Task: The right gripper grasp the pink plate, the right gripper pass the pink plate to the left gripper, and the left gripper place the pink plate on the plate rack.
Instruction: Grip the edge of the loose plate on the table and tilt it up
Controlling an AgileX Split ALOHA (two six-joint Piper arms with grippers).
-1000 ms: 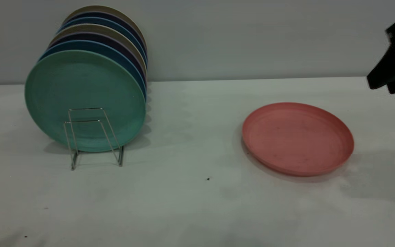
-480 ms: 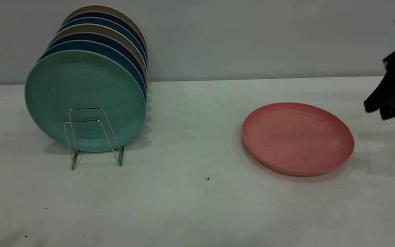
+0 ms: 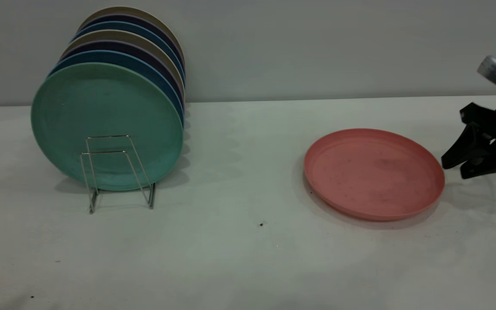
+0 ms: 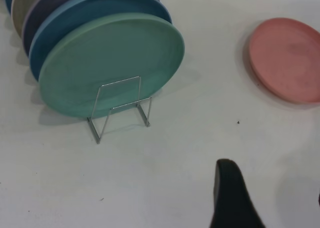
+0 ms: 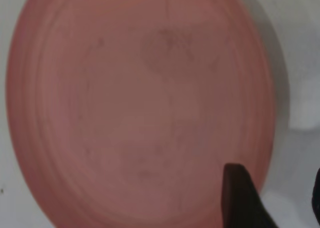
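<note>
The pink plate (image 3: 373,172) lies flat on the table at the right; it also shows in the left wrist view (image 4: 287,57) and fills the right wrist view (image 5: 140,112). My right gripper (image 3: 454,170) is open, low over the table just right of the plate's rim, one finger over the rim and the other outside it (image 5: 275,188). The plate rack (image 3: 108,137) stands at the left, its front loops free. My left gripper (image 4: 272,188) is open and empty above the table in front of the rack (image 4: 120,81); it is out of the exterior view.
A green plate (image 3: 106,116) stands upright in the rack, with several blue, purple and beige plates behind it. A grey wall runs along the back of the white table (image 3: 239,258).
My right gripper has come down and moved left, from high at the right edge to just beside the pink plate's right rim. The plate and rack have not moved.
</note>
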